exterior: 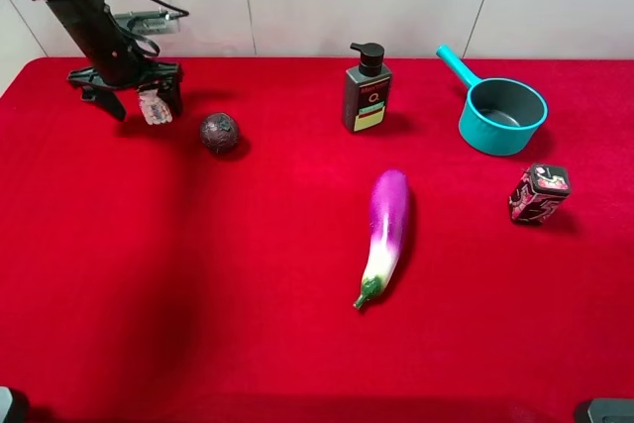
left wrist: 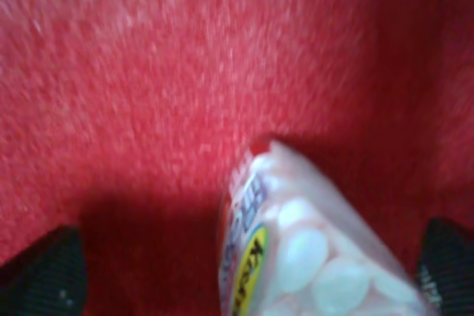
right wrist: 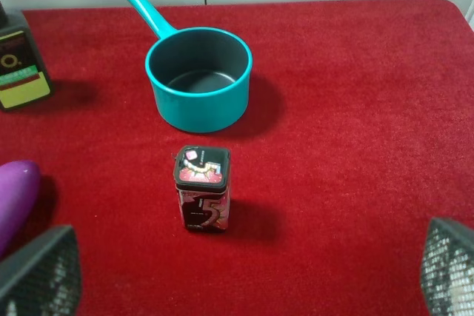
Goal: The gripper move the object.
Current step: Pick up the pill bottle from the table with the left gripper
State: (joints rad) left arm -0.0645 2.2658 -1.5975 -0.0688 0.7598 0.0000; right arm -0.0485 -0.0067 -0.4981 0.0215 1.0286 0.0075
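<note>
The small clear bag with white pellets sits tilted at the far left back of the red cloth. My left gripper hangs over it with its black fingers spread to either side, jaws open, the bag nearer one finger. In the left wrist view the bag fills the lower middle, blurred, between the two fingertips; I cannot tell whether it touches a finger. My right gripper is open and empty, high over the cloth in front of the red-black tin.
A dark round ball lies just right of the bag. A dark pump bottle, a teal saucepan, the tin and a purple eggplant stand on the red cloth.
</note>
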